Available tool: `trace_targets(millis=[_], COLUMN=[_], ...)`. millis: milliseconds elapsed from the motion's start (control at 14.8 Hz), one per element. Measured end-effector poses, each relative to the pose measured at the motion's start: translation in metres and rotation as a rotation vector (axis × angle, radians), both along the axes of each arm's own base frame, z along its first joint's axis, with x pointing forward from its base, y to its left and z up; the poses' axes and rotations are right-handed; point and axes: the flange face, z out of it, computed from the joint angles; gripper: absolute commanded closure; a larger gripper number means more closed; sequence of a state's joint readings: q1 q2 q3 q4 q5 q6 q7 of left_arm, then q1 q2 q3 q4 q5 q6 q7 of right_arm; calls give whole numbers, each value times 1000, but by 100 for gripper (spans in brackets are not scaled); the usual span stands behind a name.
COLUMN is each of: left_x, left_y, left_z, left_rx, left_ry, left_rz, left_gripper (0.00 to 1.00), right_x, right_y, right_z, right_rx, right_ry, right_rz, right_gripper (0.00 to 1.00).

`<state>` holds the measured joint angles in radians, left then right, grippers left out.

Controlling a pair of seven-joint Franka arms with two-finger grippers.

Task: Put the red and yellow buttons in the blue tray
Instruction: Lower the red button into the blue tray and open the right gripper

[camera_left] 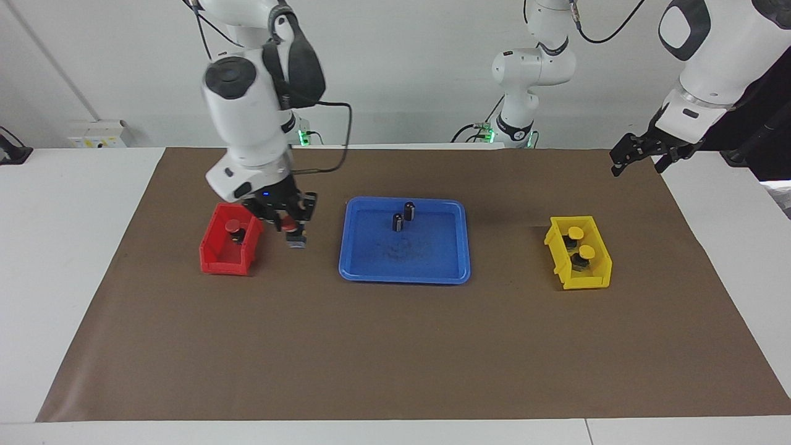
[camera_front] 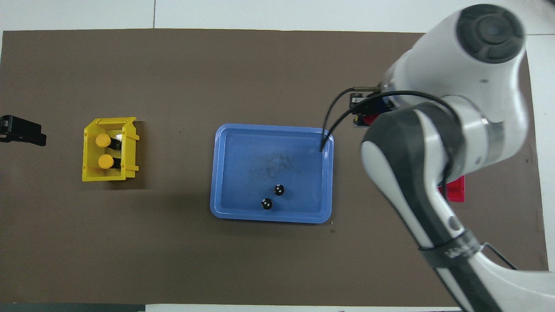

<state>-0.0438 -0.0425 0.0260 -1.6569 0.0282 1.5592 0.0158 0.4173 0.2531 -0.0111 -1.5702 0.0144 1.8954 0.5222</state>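
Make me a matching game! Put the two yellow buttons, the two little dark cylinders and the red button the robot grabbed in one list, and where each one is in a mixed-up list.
Things:
1. two yellow buttons
2. two dark cylinders
3. carried red button

Places:
A. in the blue tray
B. in the shut right gripper, up in the air between the red bin and the tray
C. in the yellow bin

Pairs: 1-C, 2-A, 3-B
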Motion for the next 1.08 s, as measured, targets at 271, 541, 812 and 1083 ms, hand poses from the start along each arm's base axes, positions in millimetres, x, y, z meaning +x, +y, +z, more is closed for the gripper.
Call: trace_targets(millis=[271,541,812,1083], left_x=[0,0,0,2], left_y=[0,0,1,1], left_z=[0,0,0,-1], left_rx=[0,0,0,0], left_ry=[-1,-2,-1,-13], left_rz=[1,1,1,1], left_gripper=[0,0,0,0], right_x=[-21,-21,-19,-20], right_y=[120,145,136,136], right_z=[-86,-133,-142,-144], right_rx=[-25,-60,-75,-65], right_ry=[29,40,53,42], right_rz=[-27,-35,-49,-61], right_gripper=[80,78,51,28])
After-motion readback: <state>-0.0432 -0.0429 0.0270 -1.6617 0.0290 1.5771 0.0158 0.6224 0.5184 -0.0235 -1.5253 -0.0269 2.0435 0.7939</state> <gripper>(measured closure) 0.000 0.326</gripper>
